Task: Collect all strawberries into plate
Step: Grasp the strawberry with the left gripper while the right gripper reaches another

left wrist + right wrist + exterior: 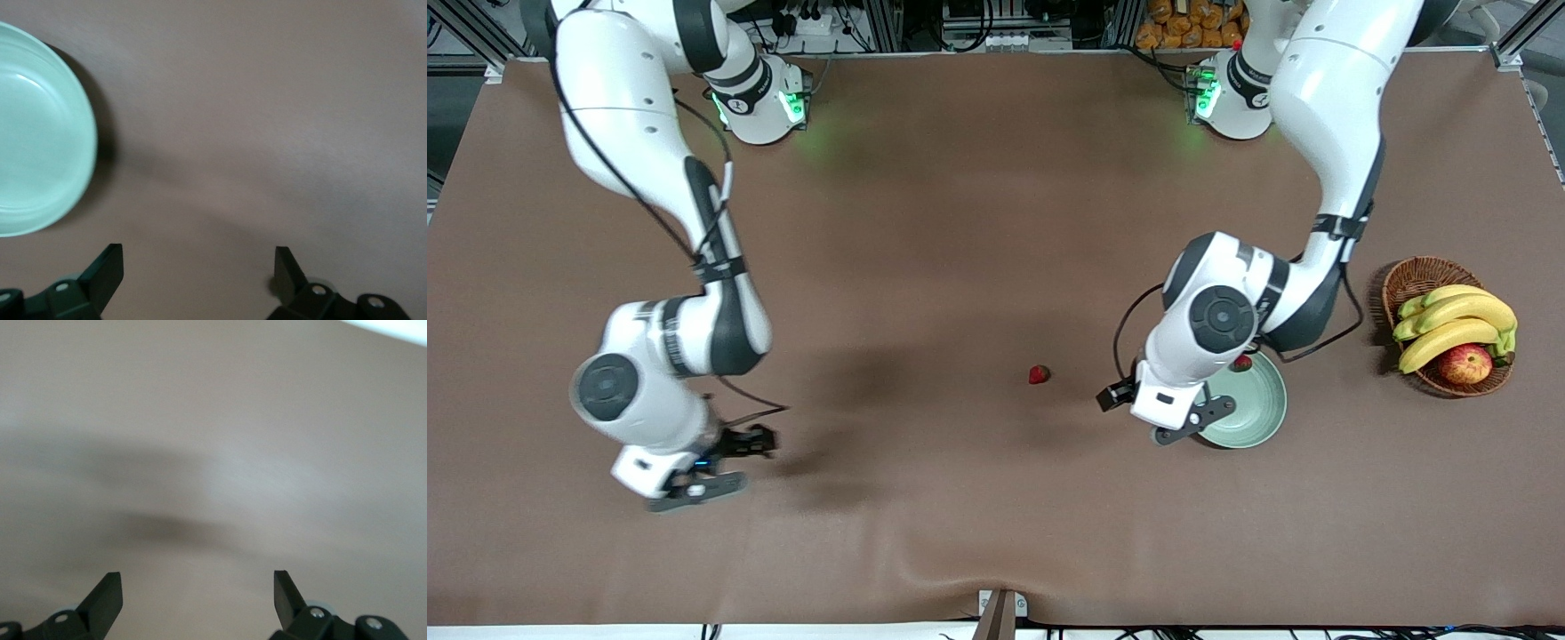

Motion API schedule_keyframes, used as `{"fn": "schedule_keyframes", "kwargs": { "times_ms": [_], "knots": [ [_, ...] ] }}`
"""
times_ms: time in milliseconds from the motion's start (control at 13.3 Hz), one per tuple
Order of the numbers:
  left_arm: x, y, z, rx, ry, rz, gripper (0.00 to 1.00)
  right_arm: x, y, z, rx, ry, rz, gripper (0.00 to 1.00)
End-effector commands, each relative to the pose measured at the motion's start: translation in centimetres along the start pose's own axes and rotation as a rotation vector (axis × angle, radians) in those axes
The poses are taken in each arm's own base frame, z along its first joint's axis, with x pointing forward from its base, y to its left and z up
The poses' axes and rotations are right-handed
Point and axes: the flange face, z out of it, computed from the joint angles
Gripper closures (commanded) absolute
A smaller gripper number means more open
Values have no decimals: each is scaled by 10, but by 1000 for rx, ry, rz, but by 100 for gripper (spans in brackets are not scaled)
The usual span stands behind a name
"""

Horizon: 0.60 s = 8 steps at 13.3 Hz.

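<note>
One strawberry [1039,374] lies on the brown table near the middle. A second strawberry [1242,363] sits in the pale green plate [1258,413] at its rim, partly hidden by the left arm's wrist. My left gripper [1183,425] hangs open and empty over the edge of the plate that faces the loose strawberry. In the left wrist view the plate [40,140] shows beside the open left gripper [198,265], with bare table between the fingers. My right gripper [734,467] is open and empty over bare table toward the right arm's end; the right wrist view shows this right gripper [197,587] above cloth only.
A brown wicker basket [1414,277] with bananas [1454,324] and a red-yellow apple [1465,364] stands toward the left arm's end of the table, beside the plate. The brown cloth has a ripple near the front edge.
</note>
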Motion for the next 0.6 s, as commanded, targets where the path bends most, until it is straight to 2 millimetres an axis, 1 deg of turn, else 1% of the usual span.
{"fn": "schedule_keyframes", "kwargs": {
  "times_ms": [0, 75, 225, 376, 451, 526],
  "knots": [
    [-17, 23, 15, -19, -7, -23, 0, -58, 77, 11, 25, -84, 138, 0],
    [-25, 29, 17, -19, -8, -26, 0, -71, 101, 20, 28, -107, 171, 0],
    [-44, 45, 27, -41, 3, -34, 0, -89, 133, 29, 27, -139, 221, 0],
    [-64, 64, 47, -86, 21, -66, 0, -108, 171, 39, 34, -173, 259, 0],
    [-74, 72, 59, -109, 32, -70, 0, -117, 187, 46, 40, -183, 235, 0],
    [-81, 79, 70, -131, 38, -78, 0, -123, 200, 51, 38, -182, 241, 0]
  ]
}}
